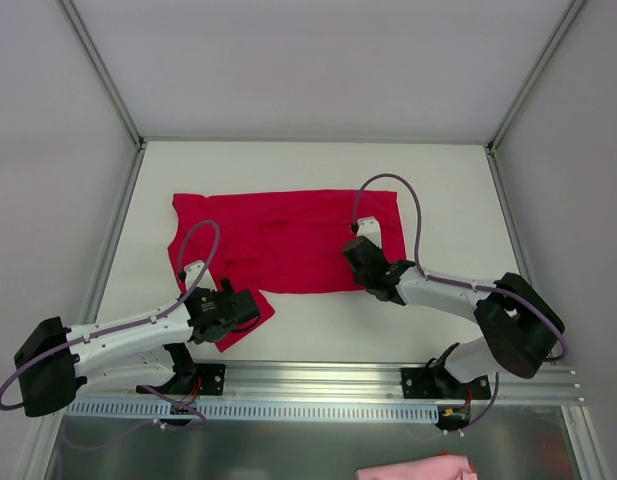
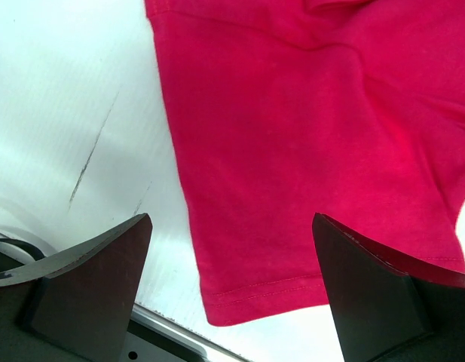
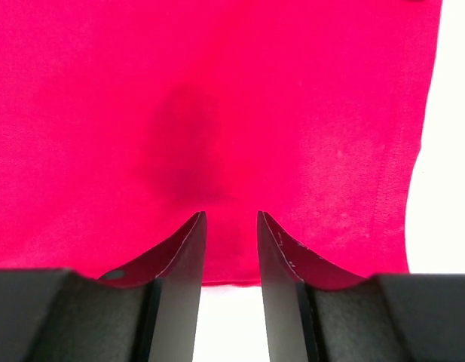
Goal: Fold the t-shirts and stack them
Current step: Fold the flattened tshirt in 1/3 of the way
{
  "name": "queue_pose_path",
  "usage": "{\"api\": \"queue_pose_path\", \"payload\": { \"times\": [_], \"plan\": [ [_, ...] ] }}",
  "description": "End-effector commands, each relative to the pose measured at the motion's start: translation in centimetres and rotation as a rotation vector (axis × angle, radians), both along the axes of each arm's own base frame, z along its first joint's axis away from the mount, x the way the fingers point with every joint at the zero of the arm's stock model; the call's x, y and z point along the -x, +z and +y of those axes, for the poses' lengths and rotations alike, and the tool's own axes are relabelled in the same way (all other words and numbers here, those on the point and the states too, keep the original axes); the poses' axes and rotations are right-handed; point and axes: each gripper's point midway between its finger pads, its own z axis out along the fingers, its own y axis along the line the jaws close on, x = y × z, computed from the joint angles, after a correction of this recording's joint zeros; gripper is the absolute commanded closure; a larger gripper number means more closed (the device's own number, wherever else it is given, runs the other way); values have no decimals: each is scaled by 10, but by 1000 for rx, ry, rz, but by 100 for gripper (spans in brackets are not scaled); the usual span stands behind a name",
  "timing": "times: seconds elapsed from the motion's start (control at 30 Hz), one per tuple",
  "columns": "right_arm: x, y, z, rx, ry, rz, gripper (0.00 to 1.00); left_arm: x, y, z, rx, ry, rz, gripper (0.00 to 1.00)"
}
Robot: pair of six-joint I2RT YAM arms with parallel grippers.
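Note:
One crimson-red t-shirt lies spread flat on the white table, with a sleeve reaching toward the near left. My left gripper hovers over that near-left sleeve. In the left wrist view the left gripper has its jaws wide open, and the hemmed corner of the shirt lies below between them. My right gripper is over the shirt's near edge on the right. In the right wrist view the right gripper has a narrow gap between its jaws and holds nothing above the cloth.
A metal rail runs along the table's near edge by the arm bases. Grey walls with metal posts enclose the back and sides. A pale pink cloth lies below the rail at the bottom right. Bare white table shows beyond the shirt.

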Motion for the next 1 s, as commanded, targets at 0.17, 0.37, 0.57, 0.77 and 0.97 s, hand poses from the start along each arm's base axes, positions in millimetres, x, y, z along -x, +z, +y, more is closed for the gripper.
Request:
{"api": "queue_pose_path", "payload": {
  "times": [0.17, 0.37, 0.57, 0.77, 0.97],
  "plan": [
    [-4, 14, -1, -33, -11, -49, 62, 4, -11, -7, 86, 24, -27, 11],
    [-2, 15, -7, -26, -23, -55, 61, 3, -18, -15, 67, 12, -12, 11],
    [-2, 15, -8, -25, -21, -57, 60, 0, -20, -23, 30, 6, -13, 11],
    [-1, 10, -5, -25, -9, -45, 60, -32, 32, -39, -4, -26, -156, 9],
    [0, 7, -4, -23, 3, -38, 59, -89, 63, -55, 31, -70, -201, 9]
  ]
}}
